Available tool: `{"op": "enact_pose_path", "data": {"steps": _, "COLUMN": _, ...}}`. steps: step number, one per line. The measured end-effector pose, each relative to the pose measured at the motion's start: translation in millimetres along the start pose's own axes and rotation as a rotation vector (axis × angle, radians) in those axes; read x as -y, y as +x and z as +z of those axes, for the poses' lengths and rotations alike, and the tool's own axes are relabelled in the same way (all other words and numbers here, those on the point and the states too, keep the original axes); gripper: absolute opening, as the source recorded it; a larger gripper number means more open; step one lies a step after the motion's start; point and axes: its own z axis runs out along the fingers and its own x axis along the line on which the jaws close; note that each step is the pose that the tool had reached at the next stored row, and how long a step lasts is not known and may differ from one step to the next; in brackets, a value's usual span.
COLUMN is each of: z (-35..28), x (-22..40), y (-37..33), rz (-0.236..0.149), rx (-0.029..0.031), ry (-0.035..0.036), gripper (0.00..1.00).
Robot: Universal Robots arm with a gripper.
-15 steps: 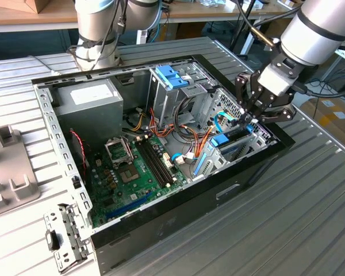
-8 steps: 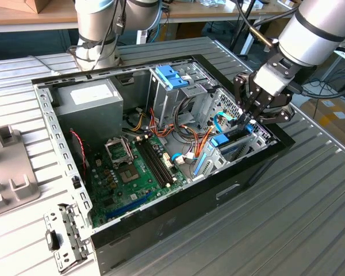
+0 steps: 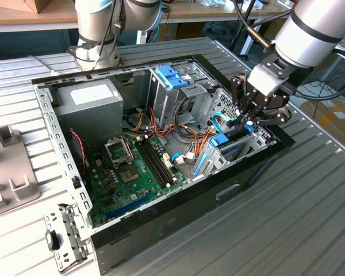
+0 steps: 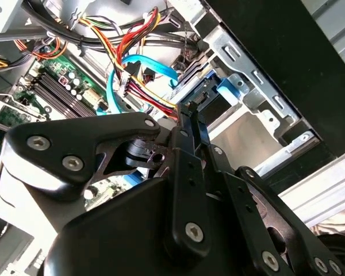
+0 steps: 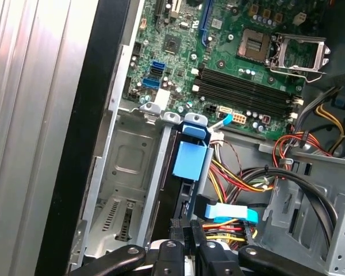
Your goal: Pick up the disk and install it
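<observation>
Hand (image 3: 245, 117): closed on the cyan cable's connector at the disk (image 3: 237, 144), which sits in the drive bay (image 3: 259, 141) at the exterior view's right of the computer case (image 3: 161, 221). Disk: judged stiff, moderately heavy, shock-sensitive; best gripped by its blue carrier edges, clear of cables (image 3: 192, 138).

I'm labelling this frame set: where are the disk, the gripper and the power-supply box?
disk (image 5: 190, 162): first wrist view, on its blue end tab, in the drive bay.
gripper (image 3: 245, 119): exterior view, between its fingertips, down at the bay.
power-supply box (image 3: 87, 103): exterior view, on its grey top face.
</observation>
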Motion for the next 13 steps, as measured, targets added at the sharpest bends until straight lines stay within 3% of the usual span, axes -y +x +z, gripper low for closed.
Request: {"op": "enact_pose_path", "data": {"steps": 13, "z": 1.4, "x": -7.4, "y": -1.6, "rz": 0.084, "rx": -0.0029, "ry": 0.0075, "gripper": 0.17}}
